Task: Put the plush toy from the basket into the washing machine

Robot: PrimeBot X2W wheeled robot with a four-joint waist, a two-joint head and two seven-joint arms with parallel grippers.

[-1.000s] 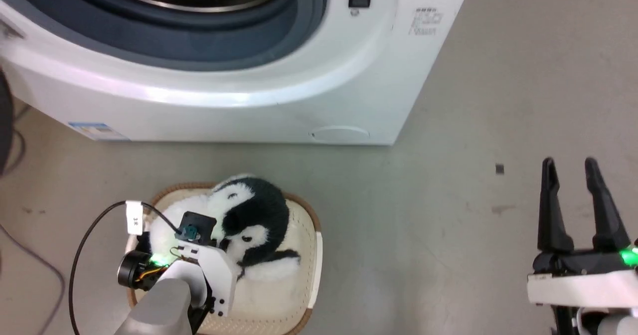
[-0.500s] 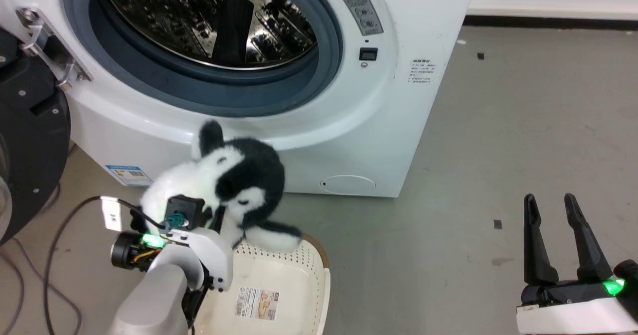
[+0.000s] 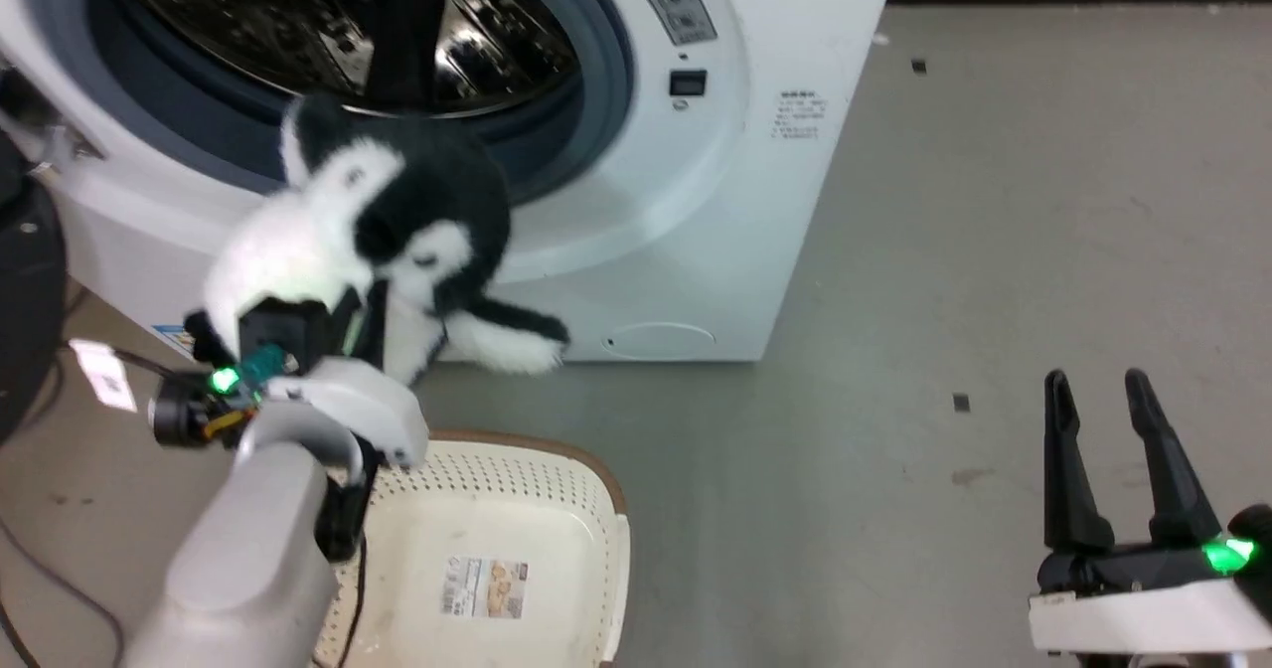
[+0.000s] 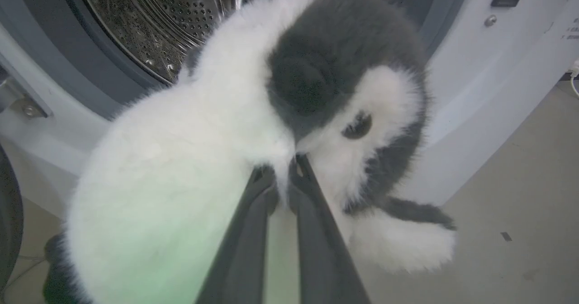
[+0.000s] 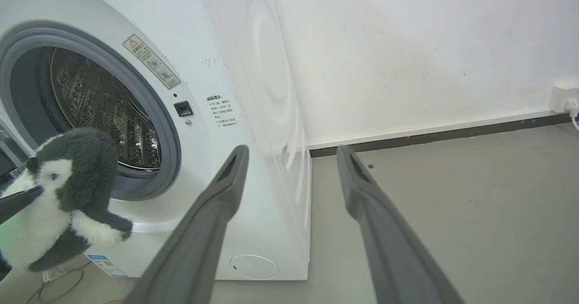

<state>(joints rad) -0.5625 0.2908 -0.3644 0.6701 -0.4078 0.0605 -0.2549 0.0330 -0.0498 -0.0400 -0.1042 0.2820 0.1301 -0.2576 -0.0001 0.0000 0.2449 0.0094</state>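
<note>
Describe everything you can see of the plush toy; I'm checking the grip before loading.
The plush toy is a fluffy black-and-white penguin-like animal with white belly and face patches. It hangs clear of the basket, before the open porthole of the washing machine, a white-tipped flipper drooping. The left gripper pinches its fur where belly meets face.

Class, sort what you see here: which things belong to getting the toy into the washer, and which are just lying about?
Belongs to the job: plush toy, pinched in the left gripper; washing machine, porthole open; basket.

Just lying about: dark scrap on the floor; wall socket; right gripper, open, holding nothing.
</note>
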